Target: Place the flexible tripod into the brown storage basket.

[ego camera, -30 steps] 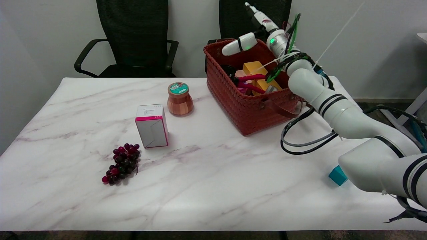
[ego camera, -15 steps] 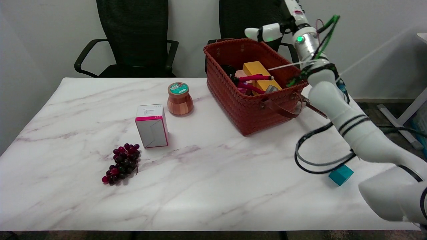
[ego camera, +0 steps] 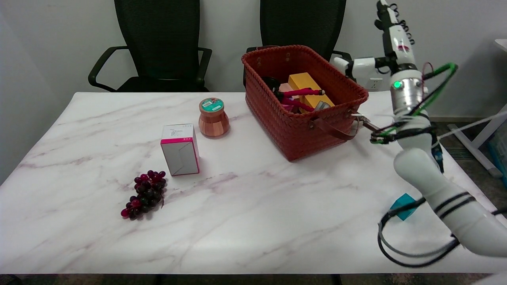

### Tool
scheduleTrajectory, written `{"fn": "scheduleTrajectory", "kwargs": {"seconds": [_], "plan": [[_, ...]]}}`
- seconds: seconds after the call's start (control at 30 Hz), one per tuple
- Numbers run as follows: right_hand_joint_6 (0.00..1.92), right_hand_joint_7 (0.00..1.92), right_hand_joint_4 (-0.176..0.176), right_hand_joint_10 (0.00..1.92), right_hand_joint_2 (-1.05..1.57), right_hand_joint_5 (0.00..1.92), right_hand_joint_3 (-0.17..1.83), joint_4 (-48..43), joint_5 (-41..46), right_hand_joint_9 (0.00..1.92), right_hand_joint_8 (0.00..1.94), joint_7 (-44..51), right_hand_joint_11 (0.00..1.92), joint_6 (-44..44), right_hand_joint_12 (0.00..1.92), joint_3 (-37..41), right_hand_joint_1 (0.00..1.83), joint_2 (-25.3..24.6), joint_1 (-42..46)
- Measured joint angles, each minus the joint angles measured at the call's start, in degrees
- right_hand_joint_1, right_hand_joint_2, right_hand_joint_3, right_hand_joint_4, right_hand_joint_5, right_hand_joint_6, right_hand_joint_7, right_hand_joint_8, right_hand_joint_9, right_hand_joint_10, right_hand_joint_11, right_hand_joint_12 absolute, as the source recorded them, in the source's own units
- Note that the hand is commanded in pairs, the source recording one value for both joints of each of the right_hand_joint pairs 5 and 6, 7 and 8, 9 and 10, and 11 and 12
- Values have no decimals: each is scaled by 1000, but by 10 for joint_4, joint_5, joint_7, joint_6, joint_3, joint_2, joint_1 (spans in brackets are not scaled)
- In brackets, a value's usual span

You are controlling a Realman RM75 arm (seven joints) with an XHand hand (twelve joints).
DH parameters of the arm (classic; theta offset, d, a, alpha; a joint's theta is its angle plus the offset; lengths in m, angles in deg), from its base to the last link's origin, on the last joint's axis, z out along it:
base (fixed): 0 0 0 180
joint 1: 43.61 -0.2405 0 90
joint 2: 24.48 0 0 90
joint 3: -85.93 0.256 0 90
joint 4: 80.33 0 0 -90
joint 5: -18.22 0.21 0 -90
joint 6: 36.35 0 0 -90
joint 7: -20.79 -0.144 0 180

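Observation:
The flexible tripod [ego camera: 298, 98], black-headed with pink and red legs, lies inside the brown woven basket [ego camera: 293, 126] at the table's back right, beside a yellow box [ego camera: 304, 82]. My right hand [ego camera: 386, 47] is raised to the right of the basket, above and outside its rim. Its fingers point up and apart, and it holds nothing.
A wooden jar [ego camera: 214, 117] with a teal lid, a white and pink box [ego camera: 180, 149] and a bunch of dark grapes [ego camera: 145, 194] sit on the marble table [ego camera: 237, 221]. A teal cube [ego camera: 403, 206] lies near the right edge behind the arm's cables. Two black chairs stand behind.
My right hand has drawn back from over the basket, moving right and away from it. The tripod stays inside the basket.

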Motion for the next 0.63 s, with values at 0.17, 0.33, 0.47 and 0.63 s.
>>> {"fn": "scheduleTrajectory", "kwargs": {"seconds": [0.17,0.33,0.47,0.63], "plan": [[70,192,0,280,169,70,843,-43,-3,280,192,13,155,53,155,16,1128,-4,69],[69,212,0,292,174,69,858,-76,-16,292,212,21,173,118,173,18,1128,-11,128],[69,221,0,299,177,69,862,-96,-30,299,221,25,179,176,179,6,1128,-17,166],[68,229,0,308,192,68,862,-112,-47,308,229,29,185,251,185,-21,1127,-23,204]]}}
